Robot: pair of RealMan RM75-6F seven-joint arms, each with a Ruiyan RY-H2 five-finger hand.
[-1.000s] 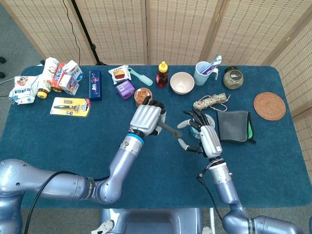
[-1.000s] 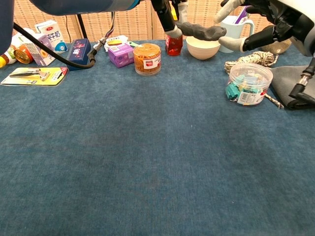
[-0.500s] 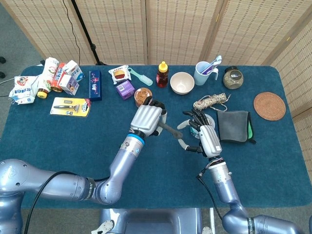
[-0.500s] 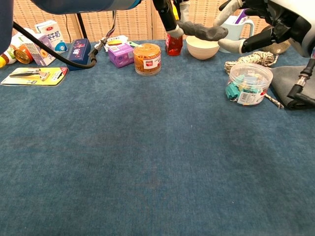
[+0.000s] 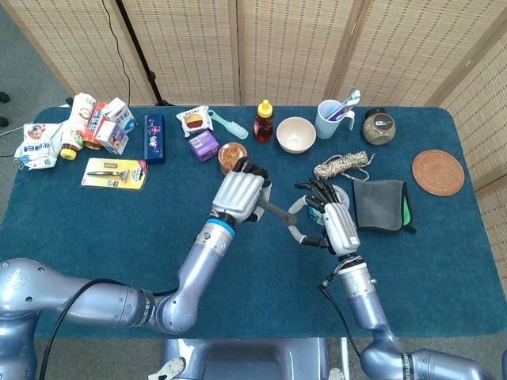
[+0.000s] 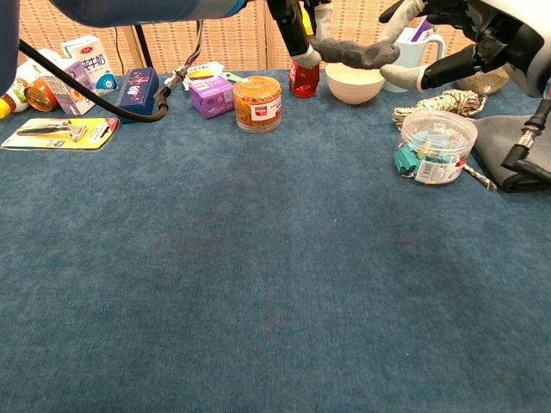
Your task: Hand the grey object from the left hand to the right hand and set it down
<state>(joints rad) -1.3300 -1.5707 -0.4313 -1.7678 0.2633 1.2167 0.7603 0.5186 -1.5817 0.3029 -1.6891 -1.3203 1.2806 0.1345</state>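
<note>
The grey object (image 5: 280,212) is a slim dark grey bar held in the air above the blue table (image 5: 119,229). My left hand (image 5: 238,195) grips its left end, and the bar points right. In the chest view the grey object (image 6: 355,52) sits at the top edge, with the left hand (image 6: 297,24) mostly cut off. My right hand (image 5: 329,223) is open, with its fingers spread around the bar's free right end. There the right hand (image 6: 469,39) has one finger above the tip and the thumb below. I cannot tell whether they touch it.
A clear tub of clips (image 6: 435,146) stands just under the right hand, beside a rope coil (image 5: 342,165) and a folded grey cloth (image 5: 379,204). An orange-filled jar (image 5: 232,156), red bottle (image 5: 264,121), bowl (image 5: 295,134) and mug (image 5: 333,117) line the back.
The right hand has stayed near the bar's free end. The left hand still grips the bar.
</note>
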